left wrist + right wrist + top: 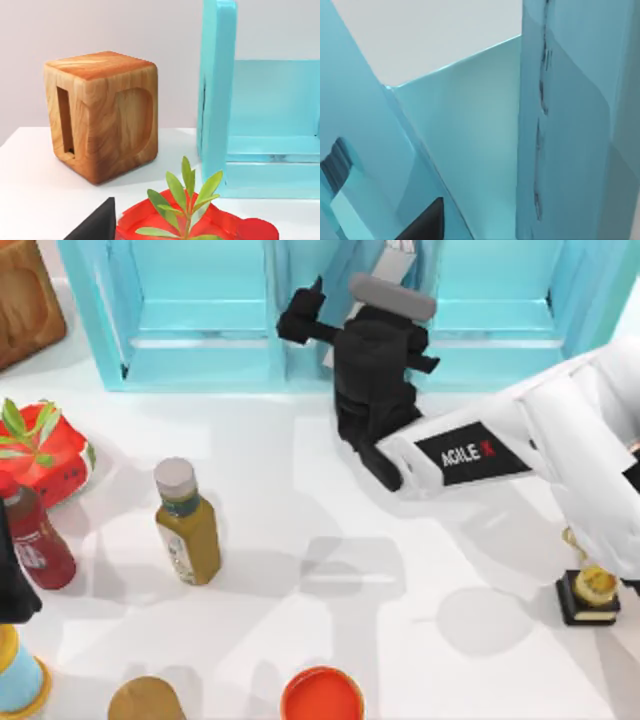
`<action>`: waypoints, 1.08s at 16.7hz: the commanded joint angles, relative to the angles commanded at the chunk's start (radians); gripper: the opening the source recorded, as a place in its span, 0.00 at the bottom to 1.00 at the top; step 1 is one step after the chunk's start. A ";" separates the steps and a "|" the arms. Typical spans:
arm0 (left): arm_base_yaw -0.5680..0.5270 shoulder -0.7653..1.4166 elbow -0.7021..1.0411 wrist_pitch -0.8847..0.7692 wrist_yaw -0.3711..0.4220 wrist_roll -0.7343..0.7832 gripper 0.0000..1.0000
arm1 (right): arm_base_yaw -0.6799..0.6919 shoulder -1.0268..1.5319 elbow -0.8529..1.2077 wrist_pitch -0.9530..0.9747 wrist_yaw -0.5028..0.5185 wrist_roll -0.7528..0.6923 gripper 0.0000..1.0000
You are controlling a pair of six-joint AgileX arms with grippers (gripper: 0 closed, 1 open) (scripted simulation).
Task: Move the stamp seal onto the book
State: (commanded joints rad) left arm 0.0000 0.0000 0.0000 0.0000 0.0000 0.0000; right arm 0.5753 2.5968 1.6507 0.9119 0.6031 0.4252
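Where the stamp seal stood could not be told, nor the book, so neither can be placed on the white table [300, 490].

The right gripper [300, 318], black, was at the far edge of the table, up against the front of the light blue shelf unit with open compartments [200, 350], at the upright between two of them. Its white arm reached in from the right edge. How far the right gripper was open, and whether it had hold of anything, could not be told. Its wrist view looked closely at the shelf's blue walls [470, 150].

An olive-yellow bottle with a grey cap [185, 525] stood upright left of the table's middle. A dark red sauce bottle with a label [38, 540] stood near the left edge, just beside a red pot of green leaves [45, 450]. A hollow wooden block [25, 300] sat in the far left corner.

The left gripper [15, 585] was parked at the left edge beside the sauce bottle; its opening could not be told either.

A gold trophy on a black base [590, 595] stood near the right edge. An orange-red round object [322, 695] lay at the near edge.
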 joint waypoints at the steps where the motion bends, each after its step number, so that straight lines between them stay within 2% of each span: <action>1: 0.000 0.000 0.000 0.000 0.000 0.000 1.00 | 0.000 0.000 0.000 0.000 0.000 0.000 0.77; 11: 0.000 0.000 0.000 0.000 0.000 0.000 1.00 | 0.000 0.000 0.000 0.000 0.000 0.000 0.02; 18: 0.000 0.000 0.000 0.000 0.000 0.000 1.00 | 0.000 0.000 0.000 0.000 0.000 0.000 0.00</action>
State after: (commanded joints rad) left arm 0.0000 0.0000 0.0000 0.0000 0.0000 0.0000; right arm 0.5753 2.5968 1.6507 0.9119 0.6031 0.4252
